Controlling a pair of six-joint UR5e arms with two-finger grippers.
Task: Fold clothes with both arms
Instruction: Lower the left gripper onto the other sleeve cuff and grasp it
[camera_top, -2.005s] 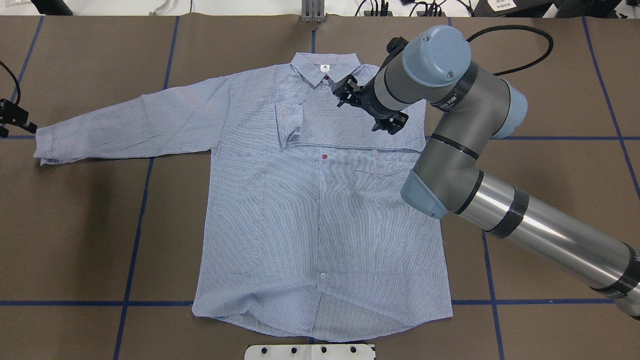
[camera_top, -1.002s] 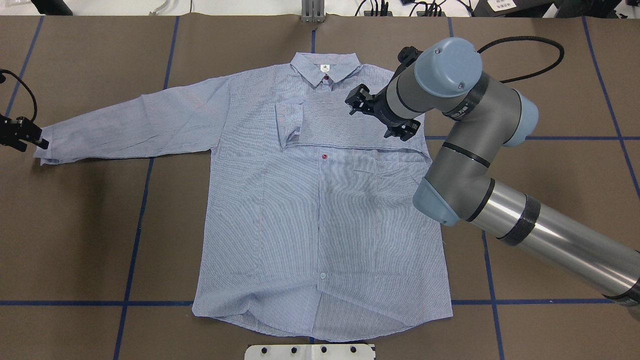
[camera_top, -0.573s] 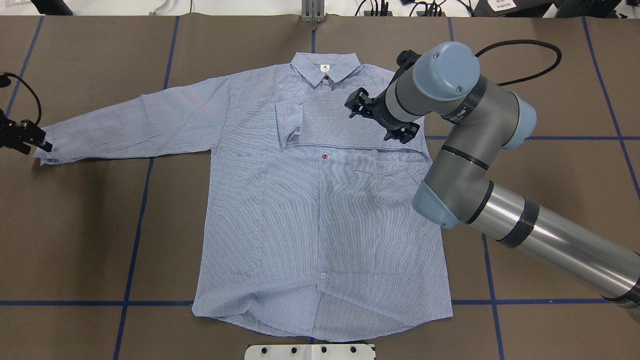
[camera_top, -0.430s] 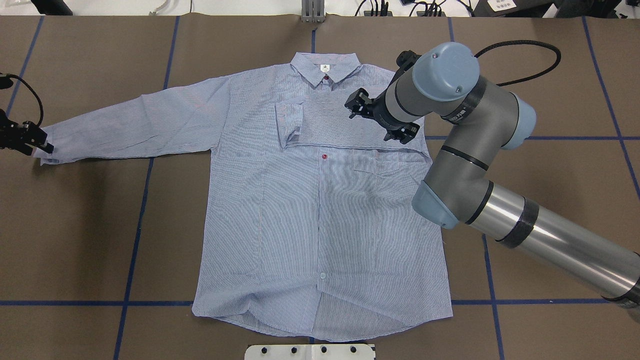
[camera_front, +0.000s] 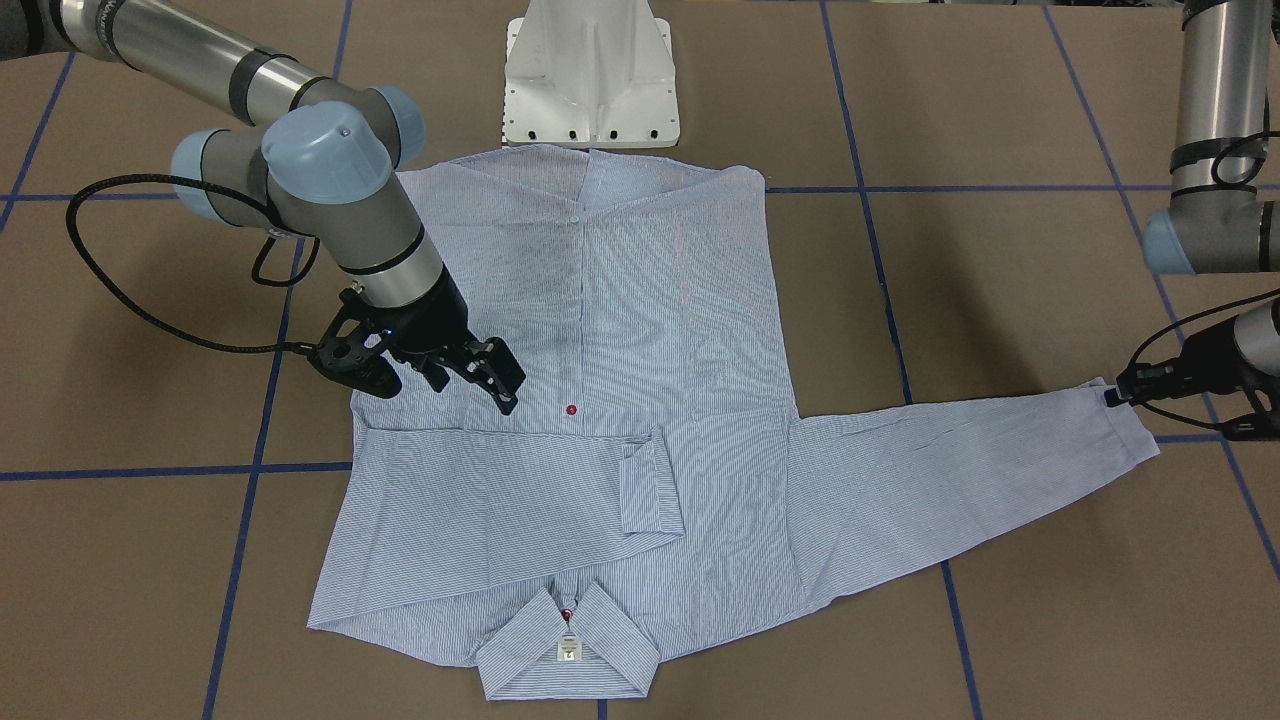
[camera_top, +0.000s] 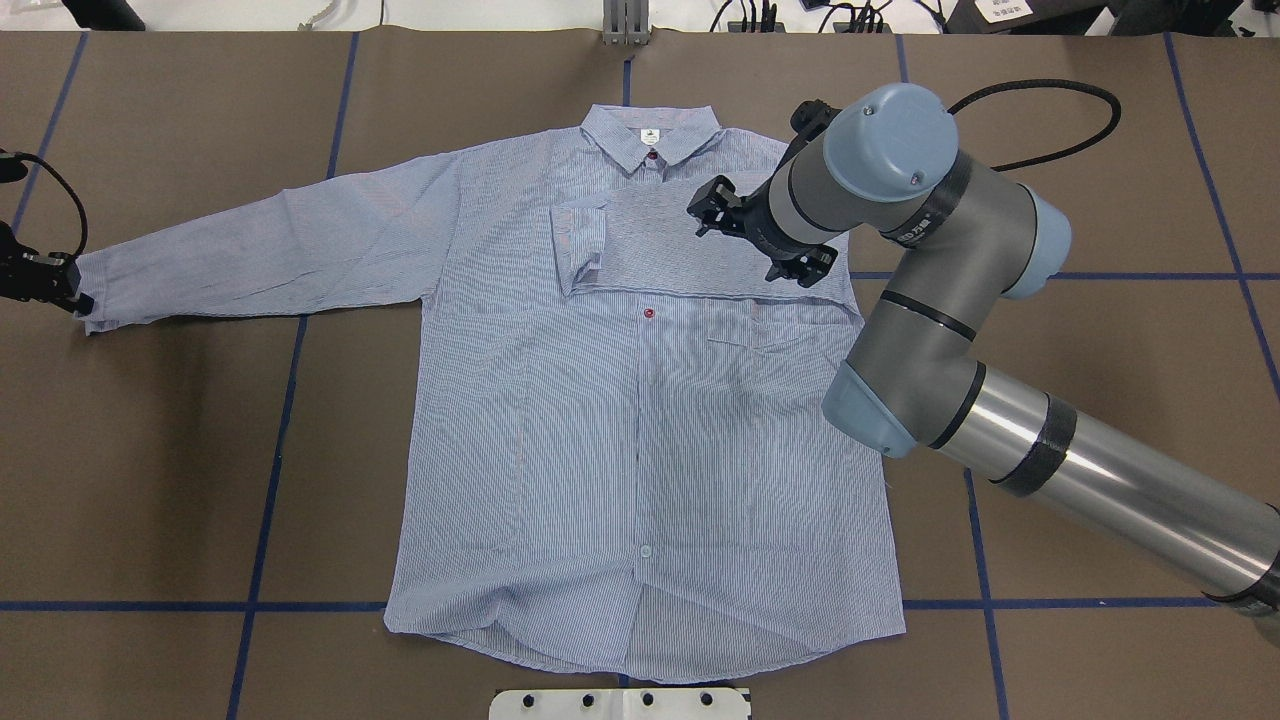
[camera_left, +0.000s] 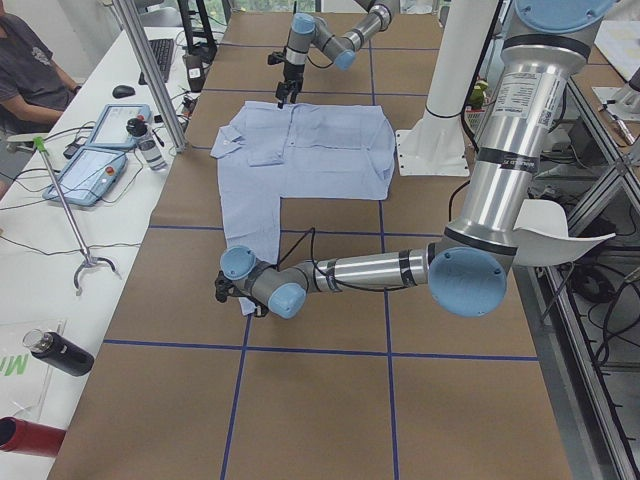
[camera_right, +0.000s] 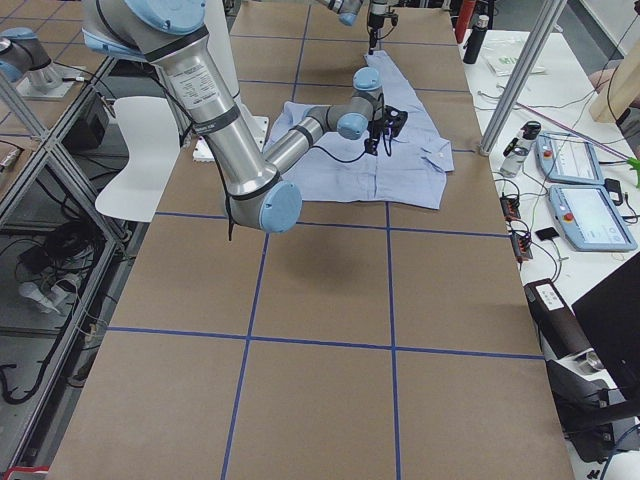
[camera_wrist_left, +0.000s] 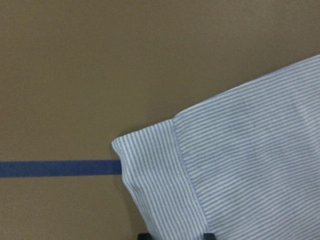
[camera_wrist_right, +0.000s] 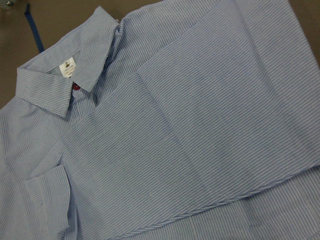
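The shirt (camera_top: 640, 430) is spread flat on the table (camera_top: 150, 450), front up, with the collar (camera_top: 652, 135) at the far edge from the robot and the hem nearest its base. One sleeve (camera_top: 660, 250) is folded across the chest, just below the collar, its cuff turned back near the button line. The other sleeve (camera_top: 270, 250) is stretched out straight toward the robot's left side.

The right gripper (camera_front: 445, 390) is held above the shirt, over the shoulder end of the folded sleeve. Its fingers (camera_front: 497, 378) are spread wide and nothing is held between them. In the right wrist view mostly cloth is seen: the folded sleeve, the collar and a red button.

The left gripper (camera_front: 1113, 397) is placed low at the very end of the outstretched sleeve, touching the corner of the cuff (camera_front: 1130, 425). In the left wrist view the cuff edge runs down between two dark fingertips (camera_wrist_left: 144, 236) at the bottom of the picture. So little of them is shown that it cannot be told whether the cuff is pinched or merely straddled.
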